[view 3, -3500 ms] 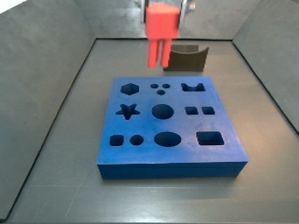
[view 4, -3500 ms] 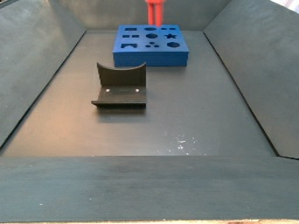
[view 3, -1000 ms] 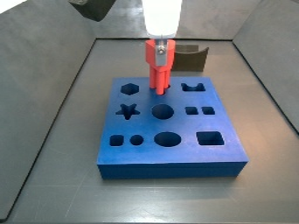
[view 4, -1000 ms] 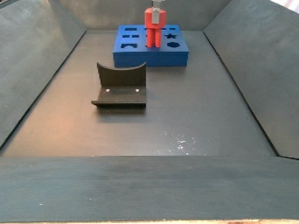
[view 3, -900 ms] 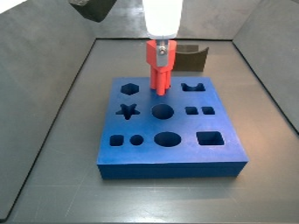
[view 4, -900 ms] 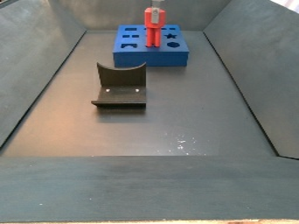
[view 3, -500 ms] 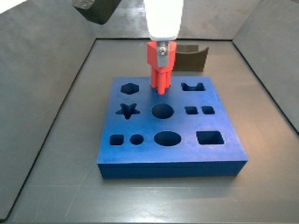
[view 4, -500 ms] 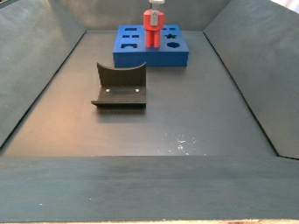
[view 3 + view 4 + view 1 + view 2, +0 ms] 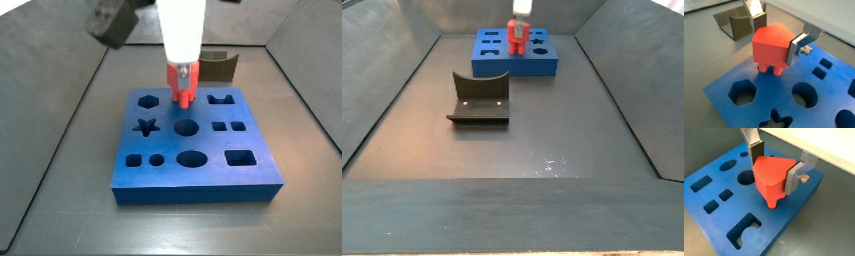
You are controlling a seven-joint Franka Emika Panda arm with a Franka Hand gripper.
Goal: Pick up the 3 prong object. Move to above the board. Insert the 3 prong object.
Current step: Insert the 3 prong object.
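The 3 prong object (image 9: 771,47) is a red-orange block with thin prongs pointing down. My gripper (image 9: 777,35) is shut on it, with one silver finger (image 9: 799,46) on each side. It stands upright over the far part of the blue board (image 9: 771,98), between the hexagon and U-shaped cutouts. The prongs are partly down in the board's small holes there. The other wrist view shows the same grip (image 9: 776,165) and board (image 9: 784,217). Both side views show the piece (image 9: 182,85) (image 9: 517,36) on the board (image 9: 167,143) (image 9: 516,68).
The dark fixture (image 9: 214,68) stands just behind the board, and shows nearer the camera in a side view (image 9: 480,100). Grey tray walls (image 9: 67,120) slope up on both sides of the floor.
My gripper has moved down with the 3 prong object, and less of the red block shows above the board. The board and fixture have not moved.
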